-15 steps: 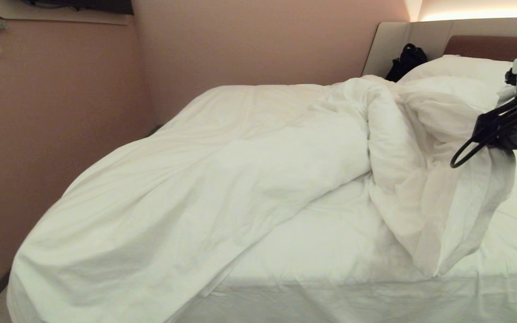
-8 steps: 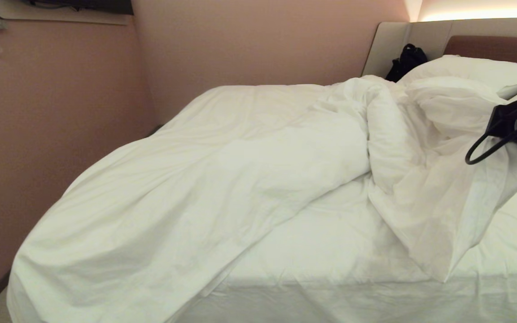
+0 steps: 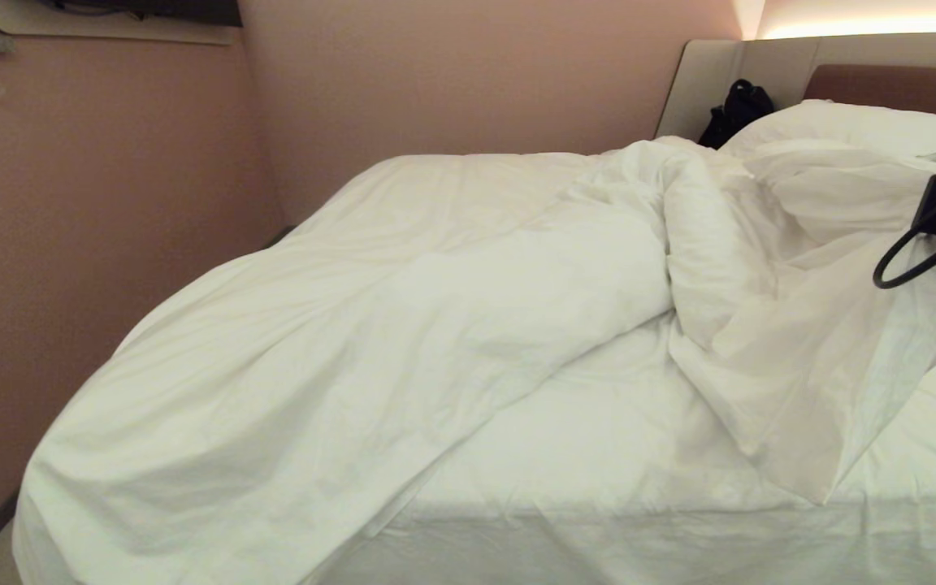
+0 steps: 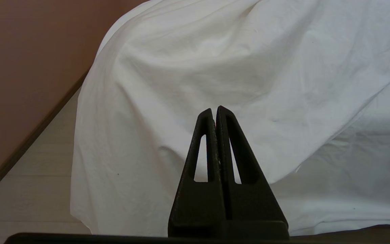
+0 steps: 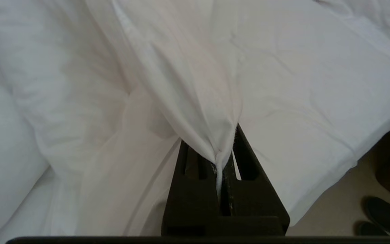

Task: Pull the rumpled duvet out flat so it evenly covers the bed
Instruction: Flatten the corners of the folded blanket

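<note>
Right hand (image 5: pixel 224 149) pinching duvet (image 3: pixel 403 325) | pillow (image 3: pixel 842 122), black bag (image 3: pixel 734 107) beyond

I count one bed (image 3: pixel 598 520) and one duvet (image 3: pixel 403 325) on it. Two pillows (image 3: pixel 850 122) show at the headboard (image 3: pixel 882 81), one stacked in front of the other. One black bag (image 3: pixel 734 106) sits there too. Two grippers: left gripper (image 4: pixel 216 112), right gripper (image 5: pixel 223 159). Two dark shoes (image 5: pixel 381 210) on the floor.
</note>
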